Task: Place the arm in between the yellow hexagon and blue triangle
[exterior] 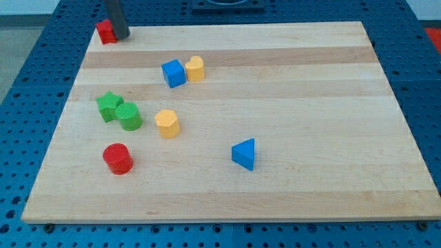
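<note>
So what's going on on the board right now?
My tip is at the board's top-left corner, right beside a small red block, far from its goal. The yellow hexagon sits left of centre and the blue triangle lies to its lower right, with open wood between them. That gap is where the tip has to go; it has not got there yet. No block is being pushed.

My tip (122,36) partly hides a red block (105,32).
</note>
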Robot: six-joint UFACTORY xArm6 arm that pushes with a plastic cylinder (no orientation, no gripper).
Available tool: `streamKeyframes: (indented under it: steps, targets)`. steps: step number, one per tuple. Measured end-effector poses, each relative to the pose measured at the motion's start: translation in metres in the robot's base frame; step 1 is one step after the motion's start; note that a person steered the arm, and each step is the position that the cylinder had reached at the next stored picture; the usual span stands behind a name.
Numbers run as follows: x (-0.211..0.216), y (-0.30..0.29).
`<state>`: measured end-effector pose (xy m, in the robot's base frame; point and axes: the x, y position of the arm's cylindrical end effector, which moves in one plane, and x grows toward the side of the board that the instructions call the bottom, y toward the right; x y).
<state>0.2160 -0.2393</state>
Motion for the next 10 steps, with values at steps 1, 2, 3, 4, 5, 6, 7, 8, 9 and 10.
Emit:
streamKeyframes:
  steps: [1, 2, 3, 4, 5, 6, 7, 8, 9, 10]
  targets:
    - [0.000, 0.004]
    - [0.015, 0.062]
    - [0.017, 0.130]
    - [0.017, 0.176]
    - [0.017, 0.179]
    - [0.017, 0.171]
    - [0.017, 0.137]
    - [0.017, 0.096]
    - [0.035, 0.057]
    - [0.078, 0.053]
